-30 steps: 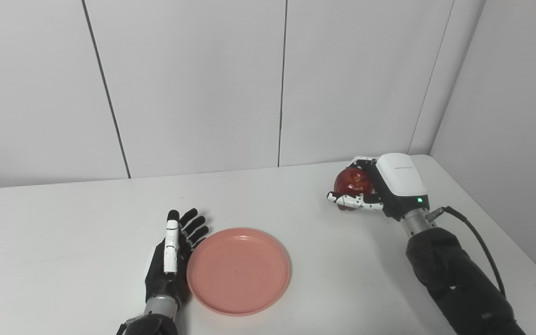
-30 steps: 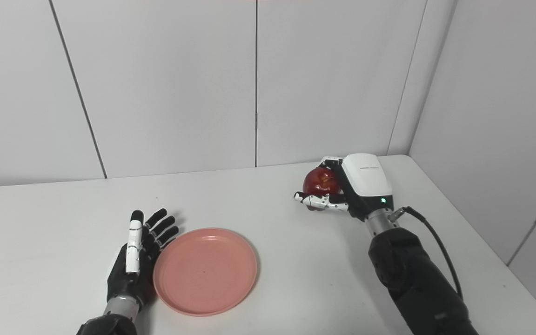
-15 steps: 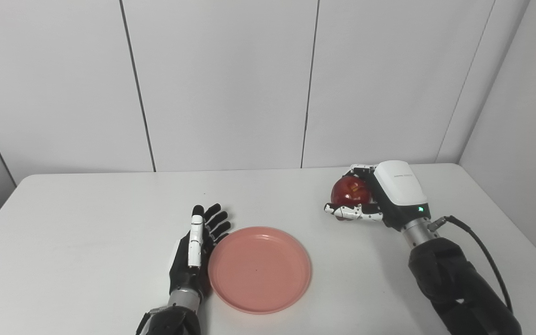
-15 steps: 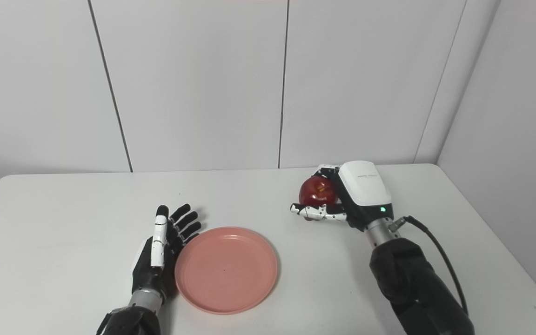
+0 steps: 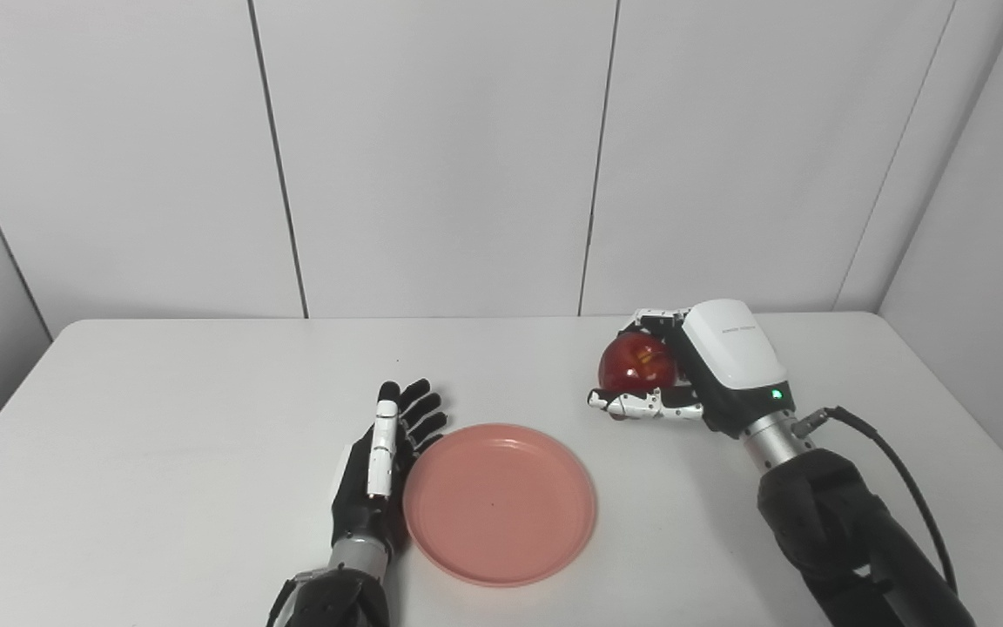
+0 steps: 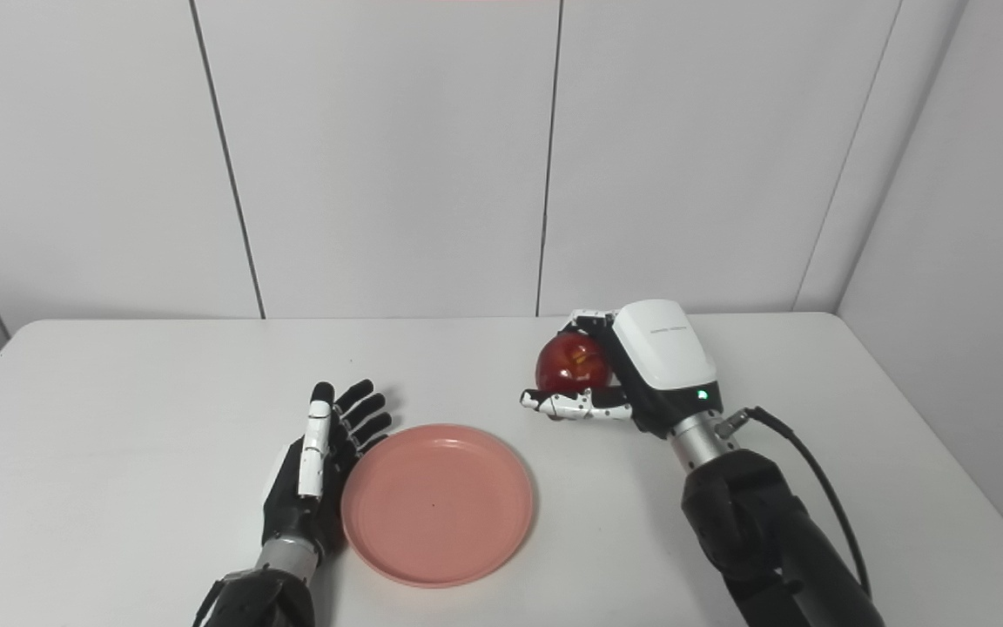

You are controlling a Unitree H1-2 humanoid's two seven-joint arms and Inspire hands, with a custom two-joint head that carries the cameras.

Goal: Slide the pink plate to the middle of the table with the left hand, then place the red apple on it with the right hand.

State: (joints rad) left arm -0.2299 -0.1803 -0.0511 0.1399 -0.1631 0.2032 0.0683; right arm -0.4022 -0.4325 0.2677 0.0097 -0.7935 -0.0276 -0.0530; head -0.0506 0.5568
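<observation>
Red apple (image 5: 638,364) gripped in right hand (image 5: 691,376) fingers, raised above surface (image 5: 162,418). Pink plate (image 5: 501,502) lies nearer, leftward, mid-surface. Left hand (image 5: 377,461) flat, fingers spread, against plate rim.

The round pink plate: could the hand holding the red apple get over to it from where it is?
Probably yes. The right hand grips the red apple, and only bare white table separates it from the round pink plate.

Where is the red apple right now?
The red apple is in the right hand, on the table's right side, beyond and to the right of the pink plate.
</observation>
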